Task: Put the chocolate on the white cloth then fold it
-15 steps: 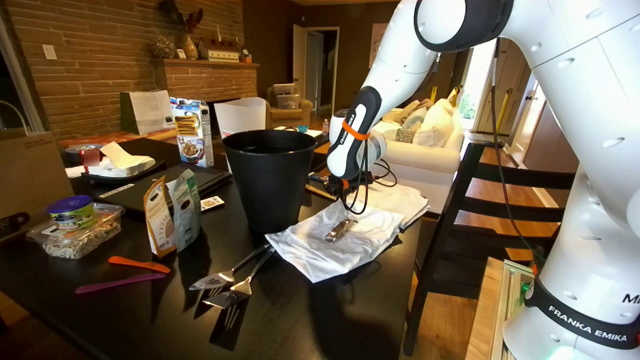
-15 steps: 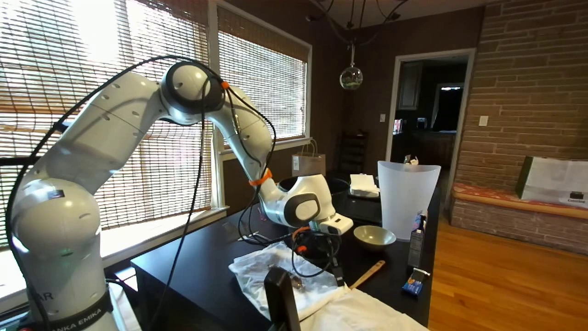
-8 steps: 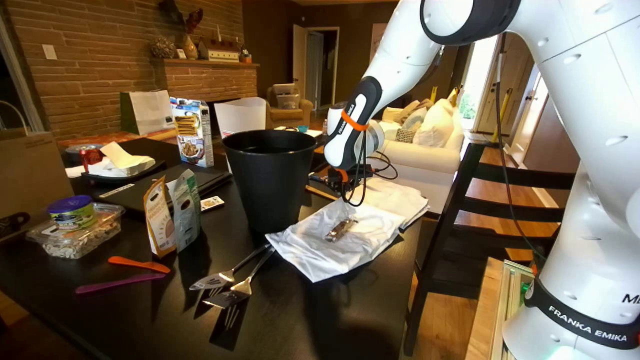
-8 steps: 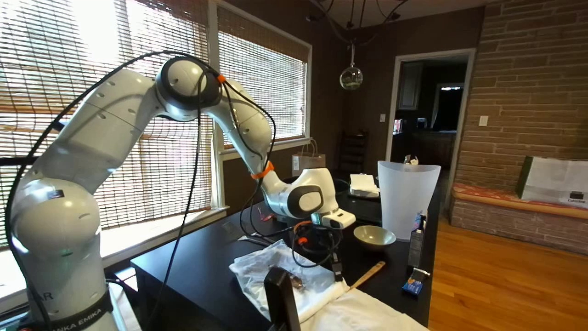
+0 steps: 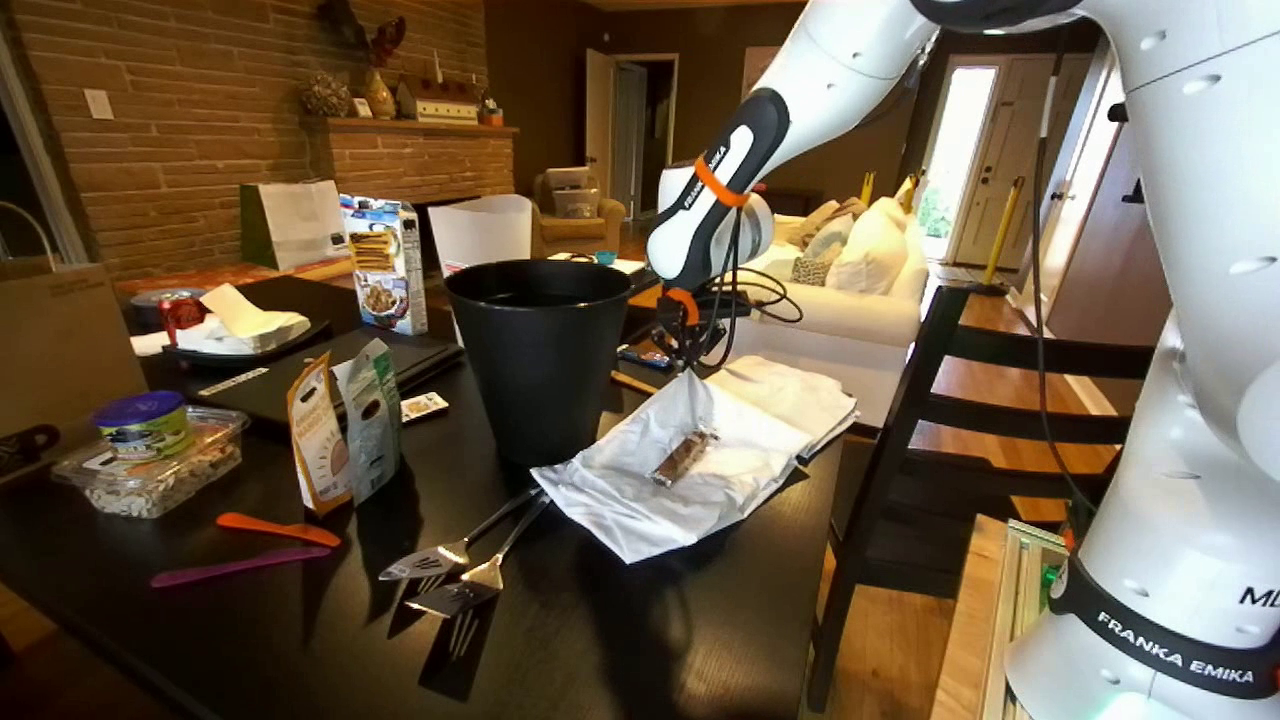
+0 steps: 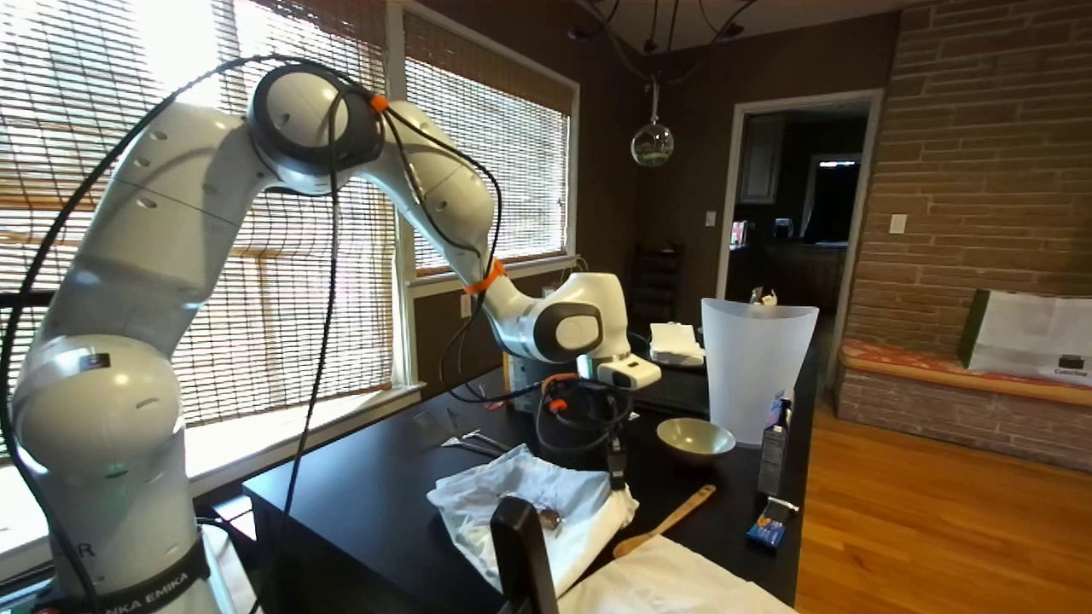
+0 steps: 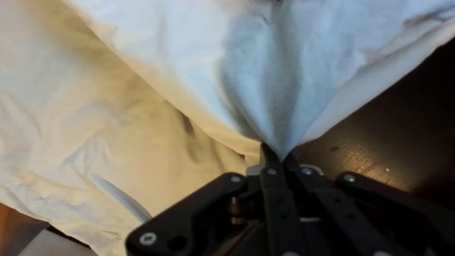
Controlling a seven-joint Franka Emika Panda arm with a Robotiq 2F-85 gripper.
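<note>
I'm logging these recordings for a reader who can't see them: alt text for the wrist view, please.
The gripper pinches the white cloth by its edge, the fabric's folds converging at the grip. A wrinkled, cream-tinged cloth fills much of the left side, and a dark tabletop shows at right.

I'm standing in a home: past one edge of the tabletop (image 5: 560, 650) I see a cream sofa (image 5: 850, 330) piled with throw pillows (image 5: 865, 250), an armchair (image 5: 570, 238) and a mantelpiece (image 5: 425, 127) bearing a vase (image 5: 379, 97); past another edge, woven window blinds (image 6: 512, 170) hang.
</note>
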